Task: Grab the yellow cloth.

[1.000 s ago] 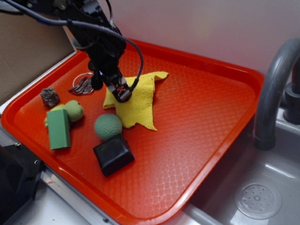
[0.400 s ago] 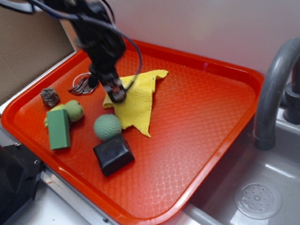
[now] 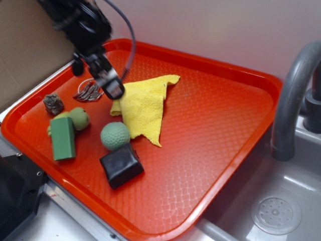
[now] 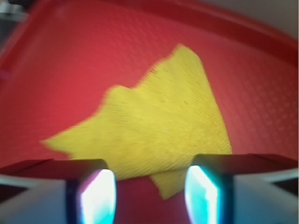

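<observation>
Gripper (image 3: pixel 111 89) on my exterior feed sits at the left edge of the yellow cloth (image 3: pixel 144 103), over the tray (image 3: pixel 215 125). On the wrist cam I see both fingers (image 4: pixel 96 189) spread with a clear gap and red tray showing between them, so I read the jaws as parted and holding nothing. Whether a fingertip touches the fabric, I can't tell from either view; wrist view is blurred.

Yellow cloth (image 4: pixel 159 126) lies flat on the tray, roughly triangular, one pointed corner toward the back rim, another pointing at the front. Its lower left edge is just beside the green ball (image 3: pixel 115 135).

Outward from there: metal wire piece (image 3: pixel 88 91) just left of the gripper, small brown lump (image 3: pixel 52 103) further left. Yellow-green toy fruit (image 3: pixel 77 118) touches the green block (image 3: pixel 63 138). Black block (image 3: pixel 121 165) sits right in front of the ball. Grey faucet (image 3: pixel 293 95) and sink (image 3: pixel 273 211) are off the tray's right side, well apart from the cloth.
</observation>
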Motion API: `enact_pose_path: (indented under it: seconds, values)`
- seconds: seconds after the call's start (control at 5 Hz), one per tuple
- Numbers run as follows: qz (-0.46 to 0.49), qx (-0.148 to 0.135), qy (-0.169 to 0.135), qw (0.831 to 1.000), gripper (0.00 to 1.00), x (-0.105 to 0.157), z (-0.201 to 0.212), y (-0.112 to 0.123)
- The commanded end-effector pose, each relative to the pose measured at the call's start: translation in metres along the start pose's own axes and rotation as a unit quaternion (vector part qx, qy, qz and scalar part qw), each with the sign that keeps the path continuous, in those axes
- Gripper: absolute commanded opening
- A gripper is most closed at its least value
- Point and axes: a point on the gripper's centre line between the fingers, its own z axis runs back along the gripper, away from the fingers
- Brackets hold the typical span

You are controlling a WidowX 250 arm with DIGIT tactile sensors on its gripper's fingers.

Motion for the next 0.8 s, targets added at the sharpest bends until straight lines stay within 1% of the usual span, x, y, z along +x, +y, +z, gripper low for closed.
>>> enact_pose_path:
  seconds: [0.0, 0.2, 0.4, 0.6]
  values:
    - [-0.008, 0.021, 0.029, 0.999, 1.00, 0.027, -0.045, -0.004]
    - [0.014, 0.032, 0.044, 0.998, 1.00, 0.022, -0.049, 0.015]
    - [0.072, 0.058, 0.062, 0.994, 0.00, 0.011, -0.042, 0.046]
    - [0.111, 0.073, 0.071, 0.988, 0.00, -0.005, -0.036, 0.070]
